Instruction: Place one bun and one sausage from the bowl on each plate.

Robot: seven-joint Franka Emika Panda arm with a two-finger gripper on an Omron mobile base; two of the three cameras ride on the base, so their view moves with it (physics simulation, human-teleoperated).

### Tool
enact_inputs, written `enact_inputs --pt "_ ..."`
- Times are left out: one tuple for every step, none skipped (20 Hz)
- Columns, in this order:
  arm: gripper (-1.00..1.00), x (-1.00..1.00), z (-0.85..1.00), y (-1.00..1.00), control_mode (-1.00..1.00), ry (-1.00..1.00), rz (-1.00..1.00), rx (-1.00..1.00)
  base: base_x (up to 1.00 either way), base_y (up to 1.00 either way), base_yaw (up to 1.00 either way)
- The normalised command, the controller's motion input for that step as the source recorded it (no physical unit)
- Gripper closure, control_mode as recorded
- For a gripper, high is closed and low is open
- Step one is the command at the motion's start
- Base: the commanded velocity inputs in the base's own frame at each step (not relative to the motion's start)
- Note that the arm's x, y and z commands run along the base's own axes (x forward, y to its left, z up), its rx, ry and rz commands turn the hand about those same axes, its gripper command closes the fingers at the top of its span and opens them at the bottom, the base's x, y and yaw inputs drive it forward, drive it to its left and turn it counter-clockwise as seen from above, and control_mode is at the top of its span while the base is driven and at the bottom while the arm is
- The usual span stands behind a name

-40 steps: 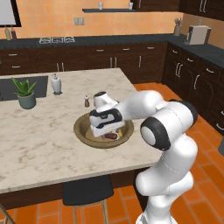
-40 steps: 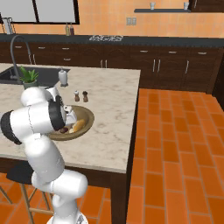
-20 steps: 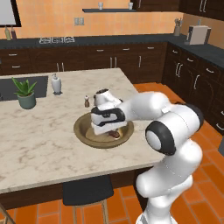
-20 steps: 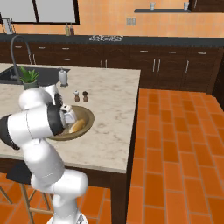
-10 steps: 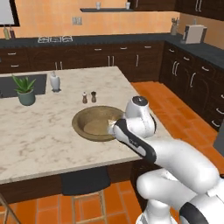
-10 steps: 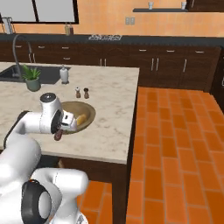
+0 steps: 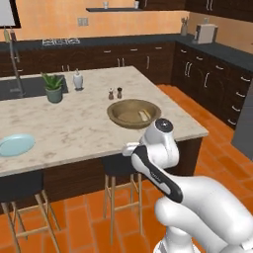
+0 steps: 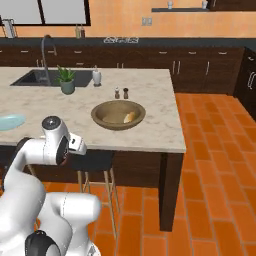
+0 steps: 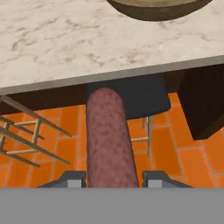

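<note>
- Since the earlier pictures the base has backed away from the island, so the whole scene has shifted: the tabletop (image 7: 74, 128) now lies farther off and more of the kitchen shows. The arm, which two seconds ago reached into the bowl, has pulled out and now folds low in front of the tabletop's near edge.
- The tool (image 9: 110, 179) grips a sausage (image 9: 109, 140) between its two fingertips (image 9: 72, 179). In the hand view the sausage runs from 6 o'clock up toward 12 o'clock, dark red-brown and rounded at the far end, held over the orange tile floor and a stool (image 9: 131, 98) under the tabletop's overhang.
- The bowl (image 7: 134, 112) sits on the tabletop near its right end; in the left base view it is at about 12 o'clock from the robot's wrist. Its rim also shows in the hand view at 12 o'clock (image 9: 153, 11).
- One bun (image 8: 129, 117) lies inside the bowl, toward its right side in the right base view; it also shows in the left base view (image 7: 143, 115).
- A pale blue-grey plate (image 7: 16, 145) lies flat near the tabletop's front edge, at 9 o'clock from the bowl and well apart from it; it shows in the right base view too (image 8: 10, 121).
- Two small shakers (image 7: 115, 93) stand just behind the bowl, at 11 o'clock from it.
- A potted plant (image 7: 53, 88) and a white bottle (image 7: 78, 80) stand farther back, beside the sink (image 8: 42, 77).
</note>
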Motion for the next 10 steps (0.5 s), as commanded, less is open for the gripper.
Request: enact_inputs --pt "1.0 0.0 0.0 0.0 1.0 0.0 0.0 0.0 -0.27 1.0 -0.25" --pt "1.0 0.0 0.0 0.0 1.0 0.0 0.0 0.0 -0.01 1.0 -0.26" --pt "1.0 0.0 0.0 0.0 1.0 0.0 0.0 0.0 0.0 1.0 -0.27" --pt "1.0 0.0 0.0 0.0 1.0 0.0 0.0 0.0 0.04 1.0 -0.29" --pt "1.0 0.0 0.0 0.0 1.0 0.0 0.0 0.0 0.31 1.0 -0.29" --pt "1.0 0.0 0.0 0.0 1.0 0.0 0.0 0.0 0.32 1.0 -0.29" --pt "1.0 0.0 0.0 0.0 1.0 0.0 0.0 0.0 0.2 1.0 -0.28" --pt "1.0 0.0 0.0 0.0 1.0 0.0 0.0 0.0 0.21 1.0 -0.27" --pt "1.0 0.0 0.0 0.0 1.0 0.0 0.0 0.0 0.57 1.0 -0.22" --pt "1.0 0.0 0.0 0.0 1.0 0.0 0.0 0.0 0.71 1.0 -0.12"
